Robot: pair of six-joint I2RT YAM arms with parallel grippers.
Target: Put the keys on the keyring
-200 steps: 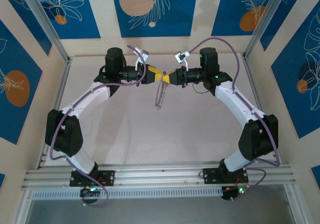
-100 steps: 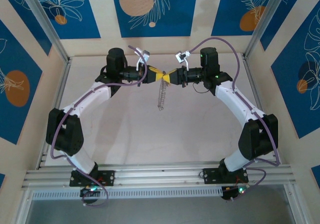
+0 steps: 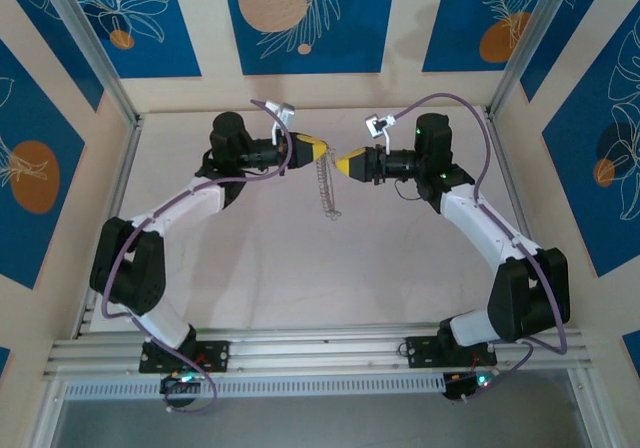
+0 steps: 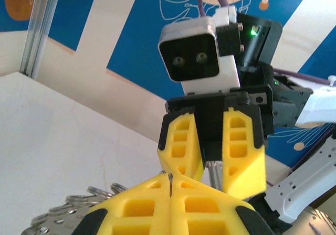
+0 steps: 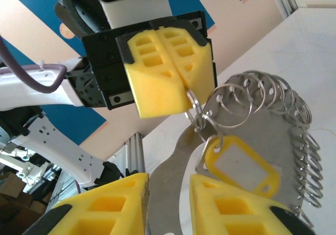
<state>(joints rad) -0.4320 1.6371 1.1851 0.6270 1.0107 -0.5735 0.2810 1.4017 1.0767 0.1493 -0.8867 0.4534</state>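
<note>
The left gripper is pressed together, pinching a small ring at the top of the keyring, which hangs below its tips. The yellow key dangles from the small rings just under that pinch. The right gripper, fingers spread, faces the left gripper, just apart.

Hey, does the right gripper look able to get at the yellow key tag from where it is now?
Probably yes. The left gripper is shut on a small ring, so the keyring hangs free. The yellow key tag dangles just ahead of the right gripper, whose jaws are open, with nothing between them.
</note>
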